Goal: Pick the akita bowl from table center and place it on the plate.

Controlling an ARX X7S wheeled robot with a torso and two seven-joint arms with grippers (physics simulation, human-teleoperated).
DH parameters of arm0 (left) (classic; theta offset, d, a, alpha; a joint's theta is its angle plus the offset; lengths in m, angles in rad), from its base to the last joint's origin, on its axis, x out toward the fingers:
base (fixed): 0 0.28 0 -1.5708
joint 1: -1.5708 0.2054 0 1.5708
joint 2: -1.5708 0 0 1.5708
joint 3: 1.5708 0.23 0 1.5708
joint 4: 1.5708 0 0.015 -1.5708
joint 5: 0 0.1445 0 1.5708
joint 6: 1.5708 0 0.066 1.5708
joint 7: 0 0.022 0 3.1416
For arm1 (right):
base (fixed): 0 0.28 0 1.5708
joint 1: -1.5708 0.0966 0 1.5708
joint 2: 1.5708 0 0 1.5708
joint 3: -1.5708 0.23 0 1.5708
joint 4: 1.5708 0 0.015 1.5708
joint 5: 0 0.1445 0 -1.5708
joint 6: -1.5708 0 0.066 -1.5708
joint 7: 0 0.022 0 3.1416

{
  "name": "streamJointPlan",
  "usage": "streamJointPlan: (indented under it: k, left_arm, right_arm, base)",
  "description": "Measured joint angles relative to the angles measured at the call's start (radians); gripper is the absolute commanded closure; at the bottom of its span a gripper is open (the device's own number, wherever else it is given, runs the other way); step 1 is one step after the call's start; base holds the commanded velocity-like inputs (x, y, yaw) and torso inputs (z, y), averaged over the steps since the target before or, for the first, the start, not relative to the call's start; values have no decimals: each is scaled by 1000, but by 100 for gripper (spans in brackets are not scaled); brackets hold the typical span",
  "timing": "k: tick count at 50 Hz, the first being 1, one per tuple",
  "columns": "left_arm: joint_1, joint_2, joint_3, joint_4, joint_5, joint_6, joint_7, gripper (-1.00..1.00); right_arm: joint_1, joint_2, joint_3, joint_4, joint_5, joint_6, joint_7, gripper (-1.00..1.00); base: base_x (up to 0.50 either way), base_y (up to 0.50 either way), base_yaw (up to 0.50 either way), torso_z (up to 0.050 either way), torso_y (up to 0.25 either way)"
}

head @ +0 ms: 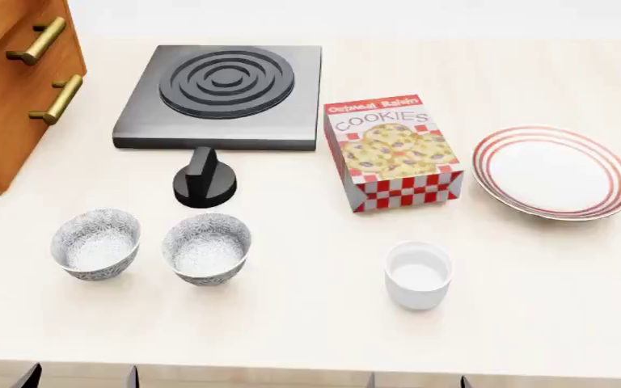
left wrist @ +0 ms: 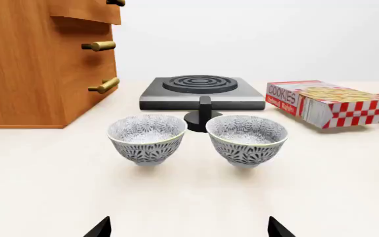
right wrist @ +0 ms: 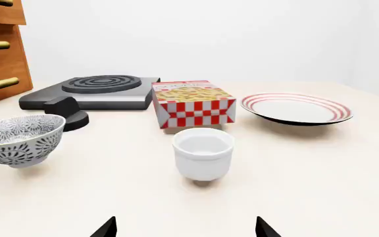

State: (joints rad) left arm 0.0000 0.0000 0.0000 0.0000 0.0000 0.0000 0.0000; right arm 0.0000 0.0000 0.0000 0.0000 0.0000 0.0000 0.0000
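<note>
Two alike speckled black-and-white bowls stand side by side at the table's front left. The akita bowl [head: 207,246] nearer the table's centre shows in both wrist views [left wrist: 246,139] [right wrist: 19,139]. Its twin [head: 96,242] [left wrist: 147,138] stands to its left. The plate [head: 551,171] [right wrist: 296,108], white with red rings, lies at the far right with nothing on it. My left gripper [left wrist: 189,229] is open, short of the two bowls, holding nothing. My right gripper [right wrist: 185,228] is open too, short of the white cup. In the head view only the fingertips show, at the front edge.
A plain white cup [head: 417,275] [right wrist: 203,153] stands between bowl and plate. A cookie box [head: 394,151] lies behind it. A black stove plate [head: 224,85] and its loose knob [head: 204,178] sit behind the bowls. A wooden drawer cabinet [head: 9,81] fills the far left.
</note>
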Motion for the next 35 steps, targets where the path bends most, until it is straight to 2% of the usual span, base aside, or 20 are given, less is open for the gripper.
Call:
streamJointPlan:
  k: [18, 35]
  left_arm:
    - [-7, -40, 14, 40, -81, -57, -27, -100]
    - [-37, -97, -39, 268, -191, -247, -85, -100]
  right_arm:
    - [-40, 42, -32, -80, 38, 1, 42, -100]
    - [-204, 88, 63, -382, 99, -5, 132, -100]
  base:
    - [0, 0, 0, 0, 0]
    - [0, 0, 0, 0, 0]
